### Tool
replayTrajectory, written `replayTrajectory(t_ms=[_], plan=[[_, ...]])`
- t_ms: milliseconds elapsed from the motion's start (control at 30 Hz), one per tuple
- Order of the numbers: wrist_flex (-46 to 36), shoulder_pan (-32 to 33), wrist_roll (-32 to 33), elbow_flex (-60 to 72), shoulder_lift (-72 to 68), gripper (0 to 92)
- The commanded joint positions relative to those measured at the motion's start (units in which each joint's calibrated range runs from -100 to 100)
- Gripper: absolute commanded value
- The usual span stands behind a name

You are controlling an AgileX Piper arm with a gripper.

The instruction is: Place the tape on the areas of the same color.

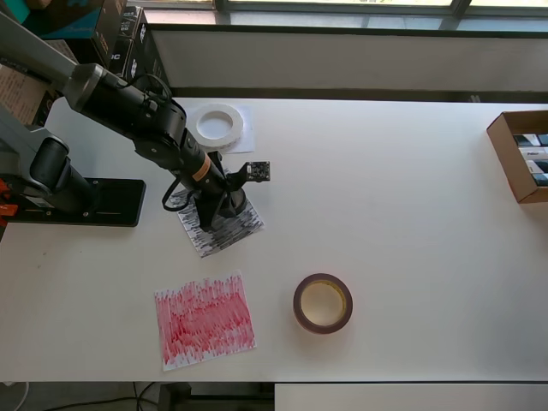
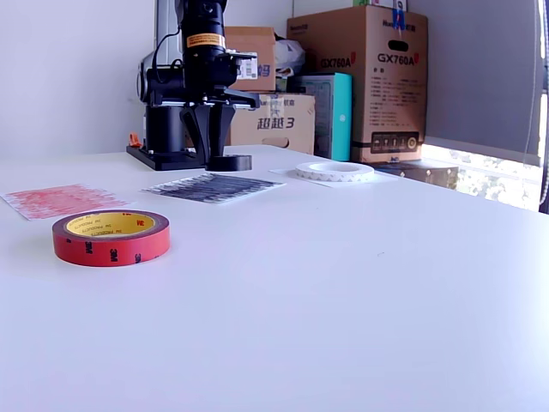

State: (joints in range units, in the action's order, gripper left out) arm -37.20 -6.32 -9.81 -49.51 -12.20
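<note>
My gripper points down at a slight tilt over the black scribbled sheet. Its fingertips close on the wall of the small black roll, which sits at the sheet's far end in the exterior view. The white ring lies on the plain white sheet. The dark red-brown roll lies on the bare table, to the right of the red scribbled sheet in both views.
The arm's black base plate sits at the overhead view's left. An open cardboard box stands at the table's right edge there. Cardboard boxes are stacked behind the table in the exterior view.
</note>
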Motion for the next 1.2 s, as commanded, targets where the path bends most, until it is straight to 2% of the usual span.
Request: replayTrajectory(t_ms=[0,167,333,1167], plan=[[-0.26,-0.06,0.32,-0.52,-0.53,0.2],[-0.35,0.41,0.32,-0.33,-0.43,0.2],[-5.19,0.57,0.65,1.76,-0.34,0.2],[-5.02,-0.3,-1.4,-1.15,-0.53,0.2]])
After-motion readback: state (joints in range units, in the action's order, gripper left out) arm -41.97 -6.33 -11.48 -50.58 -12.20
